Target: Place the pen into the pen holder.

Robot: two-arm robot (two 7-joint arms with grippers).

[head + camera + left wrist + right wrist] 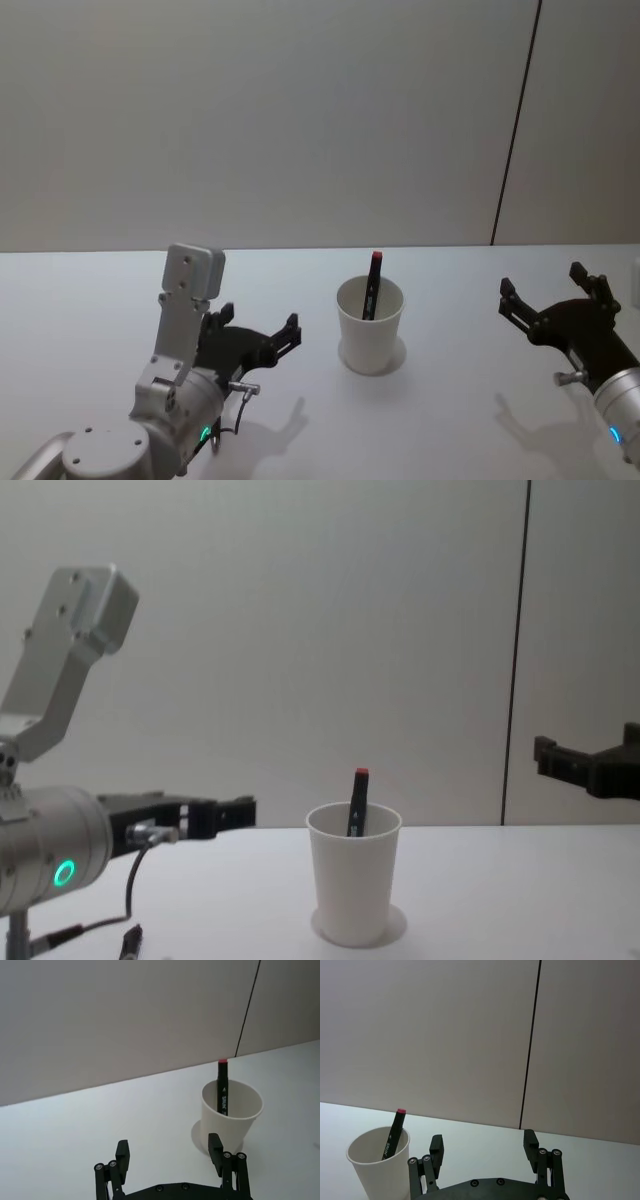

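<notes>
At centre, pen (374, 283) leans on pen holder (370, 340) rim, too tall to sink. Left pincer (260, 322) lower left, right pincer (543, 284) right edge: wide, empty; we judge task done.

The pen holder (370, 350) is plain white paper, matt and smooth, with a rolled rim. The pen (372, 287) has a black plastic barrel with a faint sheen and a red tip. The counter (90, 300) is smooth and white, satin enough to carry soft shadows. At the holder's 8 o'clock, the left end effector (260, 322) is matt black, plastic or metal I cannot tell, with small bright screw heads. Its wrist housing (168, 398) is satin silver metal. The right end effector (543, 284), at 3 o'clock, has the same matt black finish. The wall (250, 120) is matt grey and smooth.
</notes>
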